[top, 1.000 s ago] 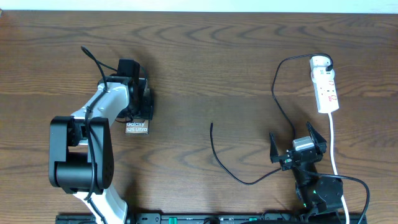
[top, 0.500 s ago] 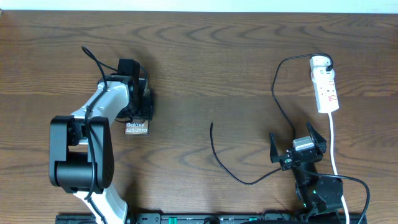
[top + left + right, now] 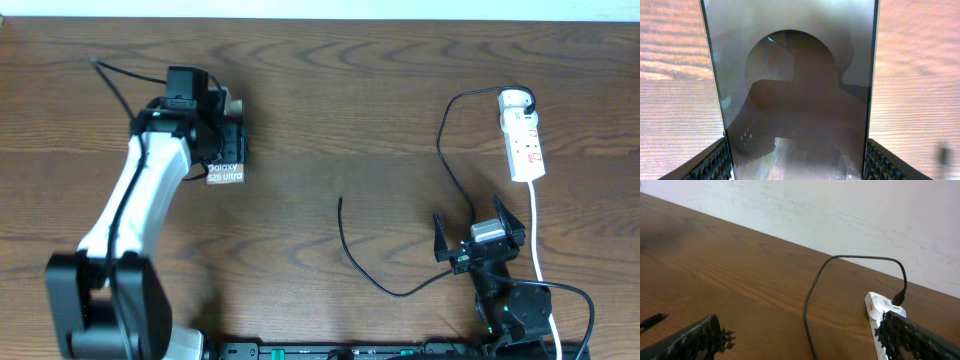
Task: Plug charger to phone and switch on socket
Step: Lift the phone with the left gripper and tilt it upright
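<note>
Overhead view: the left arm reaches into the upper left of the frame, and the left hand (image 3: 206,118) sits over the upper part of the phone (image 3: 225,168). The phone's lower end, with its white lettering, sticks out toward the bottom of the frame. The socket (image 3: 522,138) lies on the surface (image 3: 350,100) at the upper right, well apart from the phone. The charger (image 3: 341,215) starts at the socket's top end, loops left and down past the right hand (image 3: 475,232), and curves up to a free tip near the middle of the frame. The right hand, at the lower right, is spread wide. A white cord (image 3: 535,230) runs down from the socket beside it.

Left wrist view: the phone's dark, reflective face fills the middle of the frame. The ribbed fingers (image 3: 715,162) press against its two long edges at the lower corners, so the left hand is pinching the phone across its width. The phone is lifted off the surface.

Right wrist view: the right hand's two fingers stand far apart at the lower corners. The charger arcs up from the socket at the lower right and drops to the bottom edge. Its slim tip lies on the surface at the far left.
</note>
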Controlling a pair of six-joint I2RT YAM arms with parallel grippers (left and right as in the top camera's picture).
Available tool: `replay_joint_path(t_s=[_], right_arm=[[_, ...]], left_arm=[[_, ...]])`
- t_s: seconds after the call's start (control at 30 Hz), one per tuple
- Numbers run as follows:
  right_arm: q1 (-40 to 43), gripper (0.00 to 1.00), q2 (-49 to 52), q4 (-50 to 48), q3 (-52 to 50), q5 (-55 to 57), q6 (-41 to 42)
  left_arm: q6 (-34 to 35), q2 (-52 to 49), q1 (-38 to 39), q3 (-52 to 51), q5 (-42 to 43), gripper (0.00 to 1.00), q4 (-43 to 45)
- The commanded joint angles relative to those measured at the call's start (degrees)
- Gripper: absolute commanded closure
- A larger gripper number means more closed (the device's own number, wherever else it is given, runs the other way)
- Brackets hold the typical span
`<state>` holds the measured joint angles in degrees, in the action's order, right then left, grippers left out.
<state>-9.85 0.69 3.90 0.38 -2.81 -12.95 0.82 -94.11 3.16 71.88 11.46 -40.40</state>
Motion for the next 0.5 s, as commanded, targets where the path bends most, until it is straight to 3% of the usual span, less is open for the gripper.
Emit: replay_joint_path(t_s=[0.0,0.47], right_arm=[[0.48,0.01,-0.37,0.24,-0.07,0.33,0.7],[0.48,0.01,-0.37,0.24,-0.07,0.31,0.7]], left_arm=[[8.02,6.01,-0.46,1.9,10.29,0.93,-0.48],[34.97,14.67,-13.4,1.9,51.74,0.93,-0.24]])
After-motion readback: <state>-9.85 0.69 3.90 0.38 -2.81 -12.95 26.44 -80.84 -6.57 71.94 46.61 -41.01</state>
